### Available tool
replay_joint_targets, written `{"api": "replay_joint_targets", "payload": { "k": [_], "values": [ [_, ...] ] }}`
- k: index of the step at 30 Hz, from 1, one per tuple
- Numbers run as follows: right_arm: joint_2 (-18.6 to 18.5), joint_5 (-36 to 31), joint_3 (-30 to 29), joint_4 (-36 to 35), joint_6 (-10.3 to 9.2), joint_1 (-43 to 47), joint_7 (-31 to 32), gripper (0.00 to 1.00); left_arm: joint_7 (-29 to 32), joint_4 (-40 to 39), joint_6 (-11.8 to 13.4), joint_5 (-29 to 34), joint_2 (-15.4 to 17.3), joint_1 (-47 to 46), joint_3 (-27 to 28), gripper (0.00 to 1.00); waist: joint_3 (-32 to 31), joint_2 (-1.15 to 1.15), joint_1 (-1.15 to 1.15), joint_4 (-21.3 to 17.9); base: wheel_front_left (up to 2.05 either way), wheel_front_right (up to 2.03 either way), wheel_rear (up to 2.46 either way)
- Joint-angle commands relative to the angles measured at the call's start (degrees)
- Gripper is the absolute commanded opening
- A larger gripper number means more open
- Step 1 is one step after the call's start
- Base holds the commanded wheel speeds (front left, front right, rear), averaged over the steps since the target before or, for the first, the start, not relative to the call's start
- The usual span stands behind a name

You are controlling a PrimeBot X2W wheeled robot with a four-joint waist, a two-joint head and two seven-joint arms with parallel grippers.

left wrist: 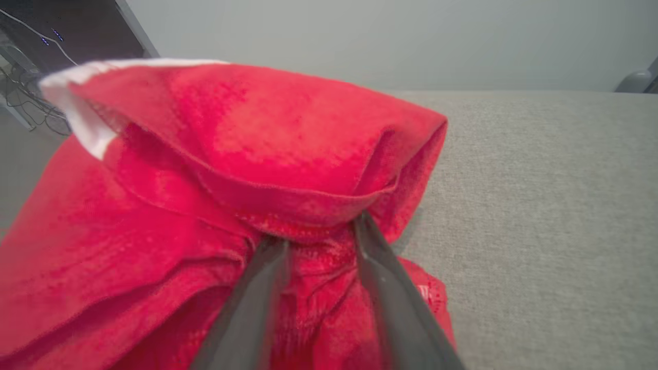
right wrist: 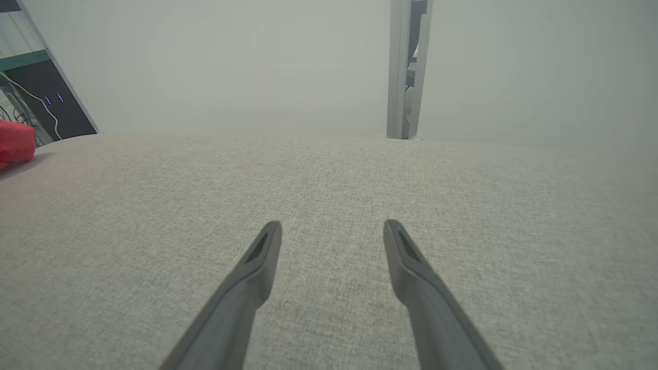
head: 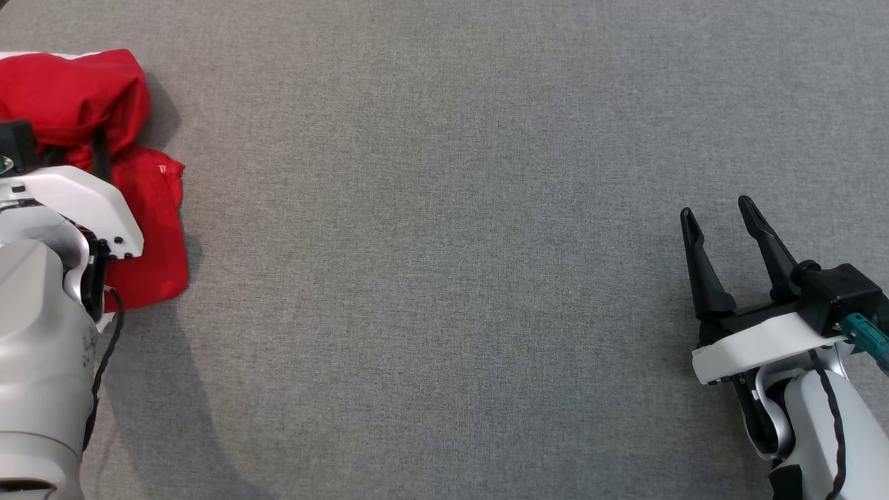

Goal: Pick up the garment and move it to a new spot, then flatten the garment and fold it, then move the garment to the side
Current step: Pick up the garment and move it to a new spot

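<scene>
The red garment point(head: 69, 90) lies crumpled in a heap on the grey cloth-covered desk point(head: 444, 278), at the left edge of the head view and partly cut off by it. Its top is bunched into a rounded fold, and below that a flatter flap spreads toward the robot, with a tiny white mark point(head: 162, 168) near the flap's right edge. A strip of white lining point(left wrist: 77, 113) shows along the garment's upper left rim in the left wrist view.

The left claw point(left wrist: 318, 231) is in the garment: its two dark fingers stand apart, their tips tucked under the hem of the rounded fold, with a wrinkled bunch of red cloth between them. They are not drawn together on that bunch. The left arm's pale forearm point(head: 35, 333) lies over the garment's near left part, a black cable point(head: 104, 361) hanging from it just below the flap.

The right claw point(head: 717, 207) is well apart from the garment, away to its right across a wide stretch of grey desk. Its fingers are spread wide with only the desk's cloth seen between them. From the right wrist camera the garment is a small red lump at the left edge, with a pale wall point(right wrist: 205, 61) and an upright metal post point(right wrist: 406, 67) beyond, to the garment's right
</scene>
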Motion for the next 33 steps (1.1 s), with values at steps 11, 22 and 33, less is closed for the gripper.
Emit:
{"api": "replay_joint_targets", "payload": {
  "k": [11, 22, 33],
  "values": [
    [0.4, 0.5, -0.6, 1.4, 0.11, 0.4, -0.6, 1.0, -6.3, -1.5, -0.2, -1.8, 0.7, -0.6, 1.0, 0.0, -2.9, 0.0, 0.0, 1.3, 0.0, 0.0, 0.0],
    [0.8, 0.9, -1.9, 1.7, 0.11, 5.1, -0.7, 1.0, -7.0, -19.1, 0.1, -2.1, 1.9, 9.3, 2.7, 0.0, -13.1, 0.0, 0.0, 1.7, 0.0, 0.0, 0.0],
    [1.4, 1.1, -1.9, 0.9, 0.11, 9.6, -0.6, 1.0, -3.0, -46.8, 3.4, -2.1, 0.3, 30.1, 2.5, 0.0, -19.0, 0.0, 0.0, -2.1, 0.0, 0.0, 0.0]
  ]
}}
